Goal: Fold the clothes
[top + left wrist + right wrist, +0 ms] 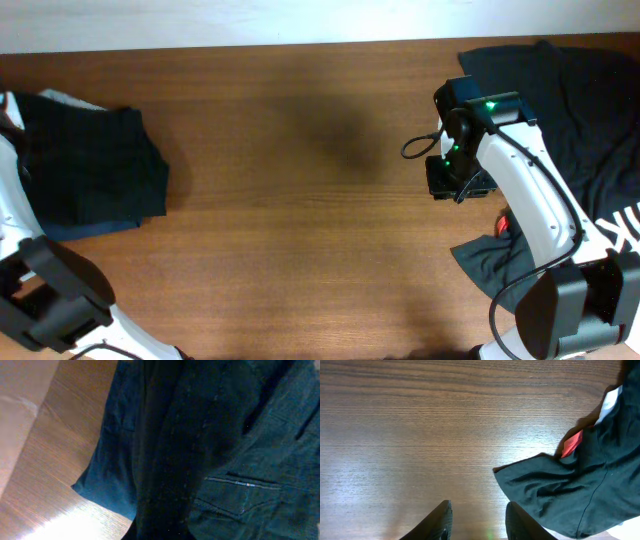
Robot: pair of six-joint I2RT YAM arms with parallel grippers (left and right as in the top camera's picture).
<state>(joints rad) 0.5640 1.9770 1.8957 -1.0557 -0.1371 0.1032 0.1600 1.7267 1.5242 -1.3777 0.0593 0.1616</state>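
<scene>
Right claw: the right claw (pixel 477 522) hangs open over bare wood, its two dark fingers (pixel 442 521) spread with nothing between them. From above it sits at about 3 o'clock from the middle of the table (pixel 300 220).
Right arm: the white right arm (pixel 530 200) runs from the near right corner up to the claw, with green lights lit on its wrist.
Nearest cloth: a loose corner of a black garment (pixel 560 485) lies flat at 5 o'clock from the open claw, near it but not touching.
Red label: a small red label (pixel 572 442) shows at a fold of that garment, at 4 o'clock from the claw.
Lettered part: white lettering (pixel 630 225) shows on black cloth at the table's right edge; the black cloth spreads unfolded up to 1 o'clock.
Left arm: the left arm (pixel 55 290) rises along the left edge.
Left claw: it is closed.
Folded stack: a folded stack (pixel 90 170) of dark clothes lies at 9 o'clock, well apart from the black cloth.
Navy garment: a navy garment (pixel 110 475) sticks out under the stack's near edge.
Pocket: a stitched pocket slit (pixel 245 484) shows on the darker cloth above it.
</scene>
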